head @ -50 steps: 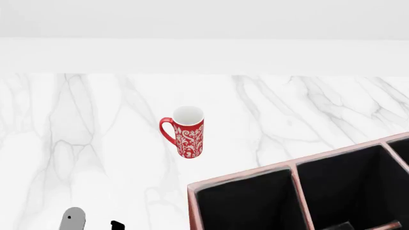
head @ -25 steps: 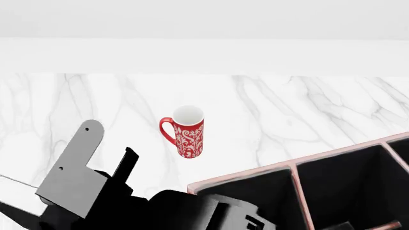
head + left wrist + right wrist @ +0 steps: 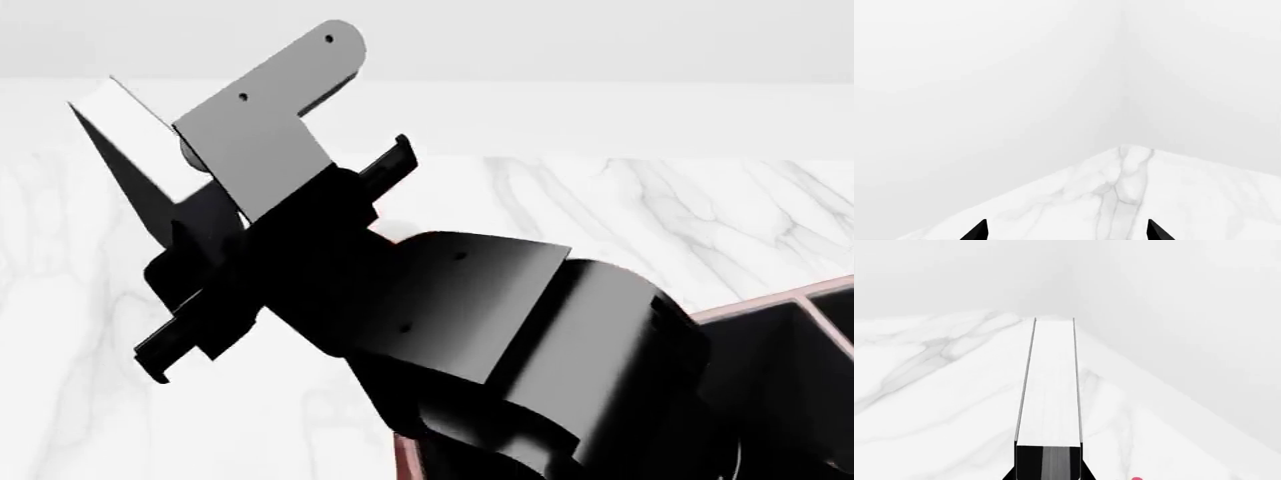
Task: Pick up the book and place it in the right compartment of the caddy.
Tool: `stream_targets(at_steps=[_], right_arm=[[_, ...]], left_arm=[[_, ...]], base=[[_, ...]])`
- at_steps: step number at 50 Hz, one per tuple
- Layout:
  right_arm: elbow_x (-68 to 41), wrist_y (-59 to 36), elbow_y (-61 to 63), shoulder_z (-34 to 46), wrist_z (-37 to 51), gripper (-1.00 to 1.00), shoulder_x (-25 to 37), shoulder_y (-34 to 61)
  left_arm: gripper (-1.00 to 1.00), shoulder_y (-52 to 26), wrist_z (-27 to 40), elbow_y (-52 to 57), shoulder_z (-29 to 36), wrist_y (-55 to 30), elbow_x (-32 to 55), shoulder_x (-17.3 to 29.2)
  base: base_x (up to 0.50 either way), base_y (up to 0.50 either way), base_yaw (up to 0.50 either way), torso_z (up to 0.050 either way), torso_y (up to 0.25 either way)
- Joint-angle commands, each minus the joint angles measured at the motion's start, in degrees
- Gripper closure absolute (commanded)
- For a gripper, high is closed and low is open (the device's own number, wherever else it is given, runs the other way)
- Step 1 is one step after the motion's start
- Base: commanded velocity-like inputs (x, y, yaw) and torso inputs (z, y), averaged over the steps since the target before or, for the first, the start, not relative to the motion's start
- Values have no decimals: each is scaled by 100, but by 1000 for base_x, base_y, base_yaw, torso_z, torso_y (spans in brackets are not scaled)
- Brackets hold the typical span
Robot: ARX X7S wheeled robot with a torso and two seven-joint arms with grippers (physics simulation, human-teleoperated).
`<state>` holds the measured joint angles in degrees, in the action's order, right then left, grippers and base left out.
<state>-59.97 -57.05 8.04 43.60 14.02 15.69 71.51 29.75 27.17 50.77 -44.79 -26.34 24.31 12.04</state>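
Observation:
The book (image 3: 1049,390) is held edge-on in my right gripper (image 3: 1047,476), which is shut on its black spine end; its white page edges run away from the camera over the marble counter. In the head view a black arm (image 3: 441,310) is raised close to the camera. The white-and-black block at its far end looks like the book (image 3: 123,120). Of the caddy (image 3: 781,298), only a strip of reddish rim and a dark compartment show at the right. My left gripper (image 3: 1067,232) is open over bare marble, holding nothing.
The marble counter (image 3: 694,210) runs back to a white wall and ends in a corner (image 3: 1124,147). A grey bracket (image 3: 267,105) sits on the raised arm. A small red speck (image 3: 1137,478) shows beside the book.
The black arm has risen from the lower left of the head view and now covers the middle of it. It hides the red patterned mug and most of the caddy.

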Motion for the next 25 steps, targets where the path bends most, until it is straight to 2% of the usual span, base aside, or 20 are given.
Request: stream_targets(at_steps=[1, 11, 25], right_arm=[[-369, -712, -127, -1057, 713, 100, -42, 440], [-767, -1123, -600, -1726, 1554, 100, 154, 824], [-1069, -1333, -477, -2262, 2170, 100, 619, 1036]], left_arm=[[-100, 51, -161, 16, -147, 121, -29, -88], [-100, 30, -118, 32, -119, 85, -33, -59], [-100, 90, -136, 19, -190, 154, 6, -79]], base=[[0, 0, 0, 0, 10], [0, 0, 0, 0, 1], [0, 0, 0, 0, 1]])
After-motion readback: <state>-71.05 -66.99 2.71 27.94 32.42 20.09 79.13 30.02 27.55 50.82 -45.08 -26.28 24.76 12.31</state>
